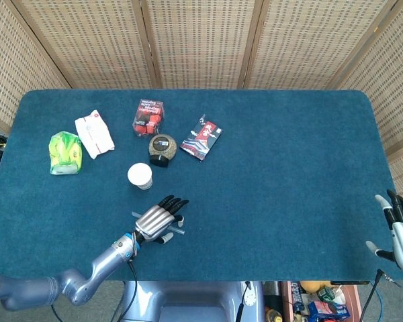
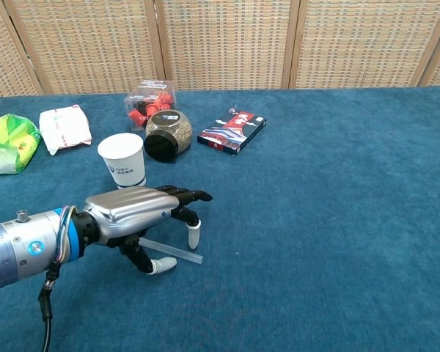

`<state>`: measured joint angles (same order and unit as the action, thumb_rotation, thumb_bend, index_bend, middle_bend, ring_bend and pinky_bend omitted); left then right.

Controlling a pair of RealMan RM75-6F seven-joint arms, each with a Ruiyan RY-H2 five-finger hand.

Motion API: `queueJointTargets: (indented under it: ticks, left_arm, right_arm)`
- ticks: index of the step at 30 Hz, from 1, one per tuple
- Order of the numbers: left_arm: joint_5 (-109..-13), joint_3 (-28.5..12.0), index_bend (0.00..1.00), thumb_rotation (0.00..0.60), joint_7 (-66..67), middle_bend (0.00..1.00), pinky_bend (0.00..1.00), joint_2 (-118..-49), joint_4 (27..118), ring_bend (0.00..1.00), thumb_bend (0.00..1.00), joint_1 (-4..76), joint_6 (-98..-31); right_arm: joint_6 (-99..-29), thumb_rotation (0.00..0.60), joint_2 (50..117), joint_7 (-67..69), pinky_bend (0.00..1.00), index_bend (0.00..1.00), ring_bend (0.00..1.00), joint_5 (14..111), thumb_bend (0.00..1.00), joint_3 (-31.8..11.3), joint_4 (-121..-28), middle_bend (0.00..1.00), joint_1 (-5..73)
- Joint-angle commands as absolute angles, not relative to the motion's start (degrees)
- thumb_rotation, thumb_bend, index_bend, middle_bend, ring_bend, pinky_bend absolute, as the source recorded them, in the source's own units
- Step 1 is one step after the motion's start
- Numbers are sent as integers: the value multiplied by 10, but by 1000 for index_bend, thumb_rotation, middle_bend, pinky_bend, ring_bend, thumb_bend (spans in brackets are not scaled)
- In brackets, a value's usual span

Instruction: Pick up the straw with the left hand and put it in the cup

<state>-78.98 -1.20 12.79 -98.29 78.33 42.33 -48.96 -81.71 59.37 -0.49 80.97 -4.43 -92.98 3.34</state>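
The left robot hand (image 2: 136, 211) is positioned palm-down directly over the straw (image 2: 171, 251), with fingers spread and fingertips lowered toward the worktop (image 2: 337, 220). The chest view shows the straw lying flat on the worktop beneath the palm, one fingertip on each side of it; whether either fingertip touches it cannot be determined. The head view shows the same left robot hand (image 1: 156, 219) from above, with a short end of the straw (image 1: 178, 231) projecting on each side of it. The cup (image 2: 122, 160) stands upright just beyond the left robot hand. The right robot hand (image 1: 401, 231), visible only in the head view, is well apart at the worktop edge, fingers spread, holding nothing.
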Motion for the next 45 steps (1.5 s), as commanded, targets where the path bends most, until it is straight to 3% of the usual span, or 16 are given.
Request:
queueJointTargets:
  ticks: [1,26,45]
  left_arm:
    - [-794,-11,428,600,126,0,0,-989,776,0,390,423,-493]
    - [-799,-11,572,600,133,0,0,-1027,734,0,396,416,-508]
    - [-827,-21,576,600,106,0,0,-976,815,0,396,410,-545]
  right_arm:
    - [-816,600,593,-4,0,0,0,809,0,-44,-930,0,34]
    - [-810,600,592,8,0,0,0,805,0,-45,-924,0,35]
    - [-807,600,594,2,0,0,0,804,0,-44,-924,0,37]
